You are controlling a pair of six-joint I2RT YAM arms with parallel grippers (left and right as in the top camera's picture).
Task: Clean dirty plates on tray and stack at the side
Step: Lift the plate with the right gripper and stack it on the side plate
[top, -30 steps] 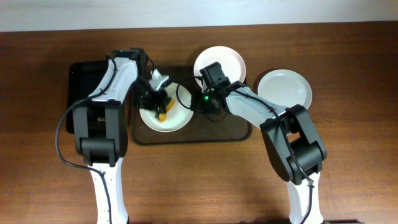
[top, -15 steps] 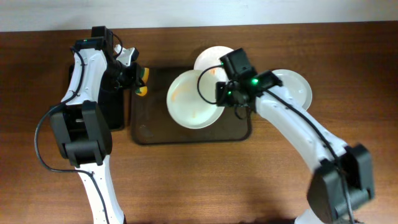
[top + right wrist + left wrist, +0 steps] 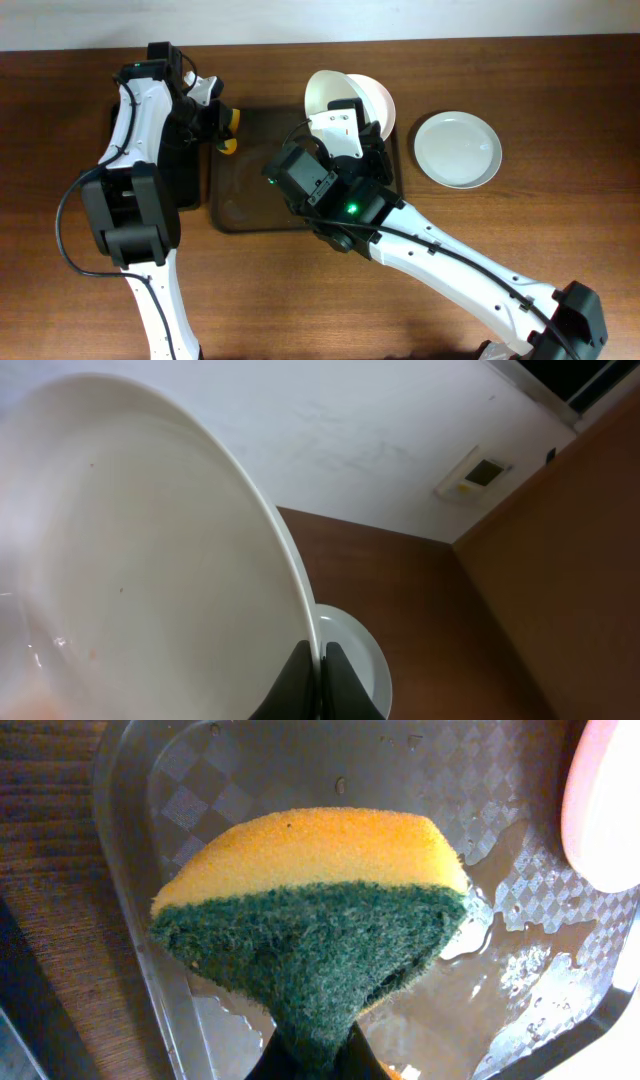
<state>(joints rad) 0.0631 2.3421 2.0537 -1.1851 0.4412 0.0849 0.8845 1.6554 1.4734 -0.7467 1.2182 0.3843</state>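
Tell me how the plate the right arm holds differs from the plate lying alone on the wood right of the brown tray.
The held plate is pinched at its rim by the right pincer and steeply tilted in the air; the lone plate lies flat on the table, untouched. The held plate is up by the far edge of the tray; the lone plate sits off to its side, apart. Both are round, white and glossy.

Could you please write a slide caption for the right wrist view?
The right tool pinches the rim of a tilted white plate, with a second plate lying flat beyond it.
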